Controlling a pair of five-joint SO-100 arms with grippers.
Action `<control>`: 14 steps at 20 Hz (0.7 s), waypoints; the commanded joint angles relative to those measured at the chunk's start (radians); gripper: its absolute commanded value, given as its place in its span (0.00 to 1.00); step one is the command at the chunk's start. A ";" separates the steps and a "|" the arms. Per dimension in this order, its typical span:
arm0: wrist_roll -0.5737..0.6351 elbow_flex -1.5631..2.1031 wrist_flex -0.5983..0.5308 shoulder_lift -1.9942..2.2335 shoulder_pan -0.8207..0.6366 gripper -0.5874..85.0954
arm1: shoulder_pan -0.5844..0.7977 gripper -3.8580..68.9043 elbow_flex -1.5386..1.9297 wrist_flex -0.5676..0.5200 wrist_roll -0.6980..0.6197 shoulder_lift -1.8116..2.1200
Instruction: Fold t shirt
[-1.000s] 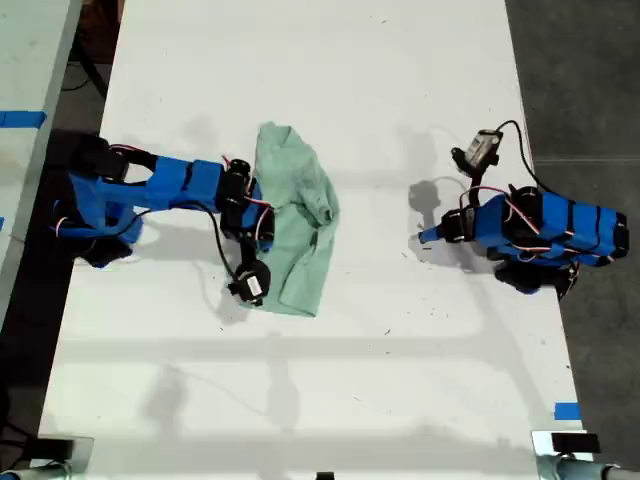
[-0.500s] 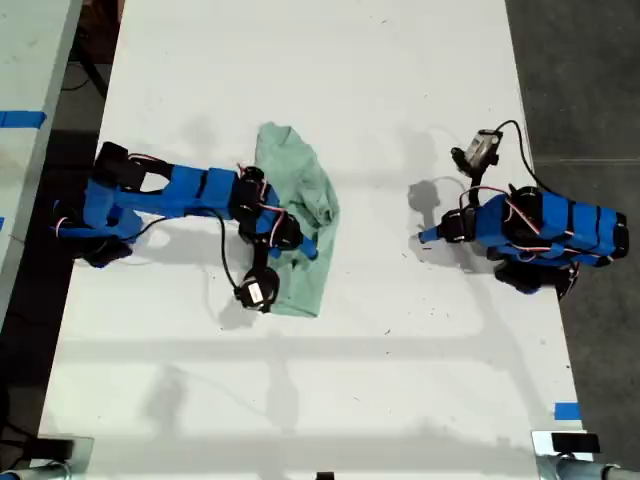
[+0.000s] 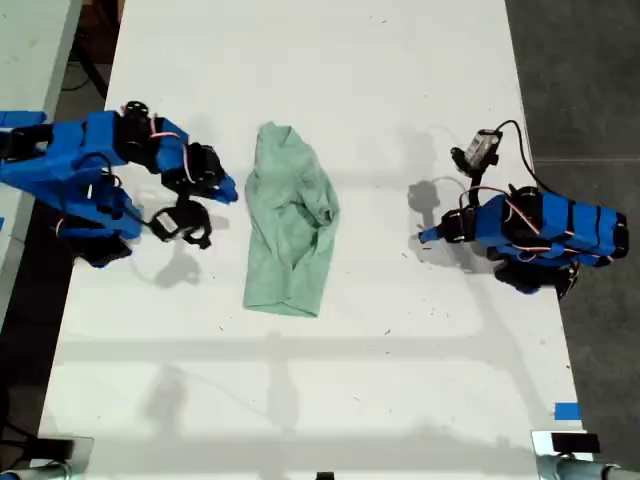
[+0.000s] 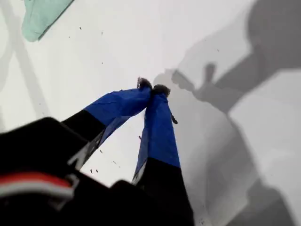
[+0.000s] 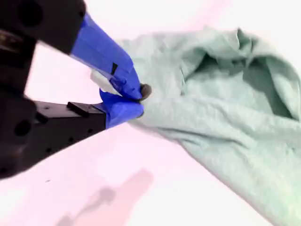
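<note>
Since a second ago my second gripper is retreating off the shirt, jaws closed empty, my first gripper likewise; I'm thinking reopen, then pinch a hem corner.

White table, rumpled mint t shirt lying on it

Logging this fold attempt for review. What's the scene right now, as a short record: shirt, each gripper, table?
t shirt: rumpled, lying mid-table, not held
my second gripper: shut, empty, just off the shirt's edge on the exterior view's left
my first gripper: shut, empty, over bare table on the exterior view's right, far from the shirt
table: white
</note>
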 commanded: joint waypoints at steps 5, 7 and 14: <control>0.037 0.982 -0.189 1.003 -0.038 0.14 | 0.011 0.07 0.061 0.009 -0.020 0.014; 0.009 0.988 -0.153 0.988 -0.051 0.20 | 0.025 0.11 0.060 0.021 -0.008 0.014; 0.597 0.988 -0.158 0.997 -0.058 0.18 | -0.052 0.15 0.060 0.021 -0.336 0.014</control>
